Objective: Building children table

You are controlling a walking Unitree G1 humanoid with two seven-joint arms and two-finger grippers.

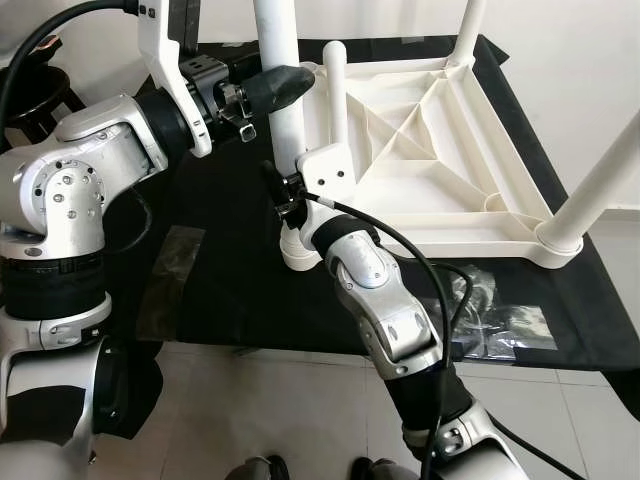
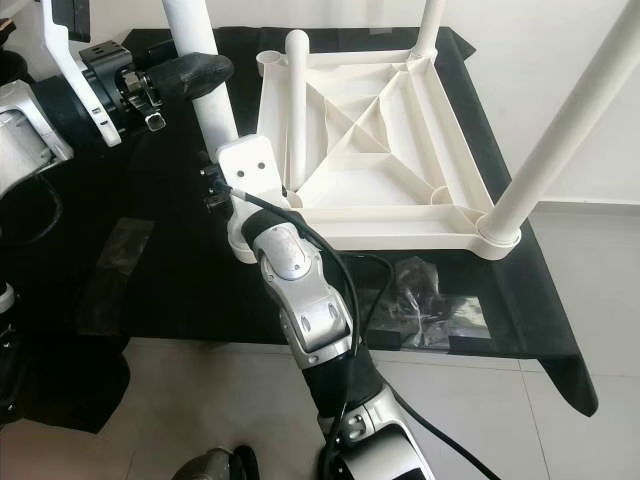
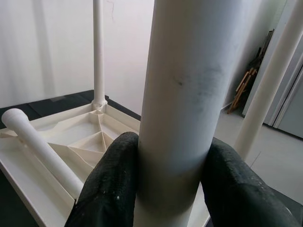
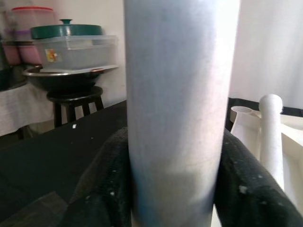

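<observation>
Right gripper and left gripper both clamp one table leg, top cropped

A black cloth covers the work surface, with crumpled clear plastic bags lying near its front edge. Beyond it a dark stool carries a metal bowl and stacked plastic containers, one green-lidded. The floor is pale tile.
</observation>
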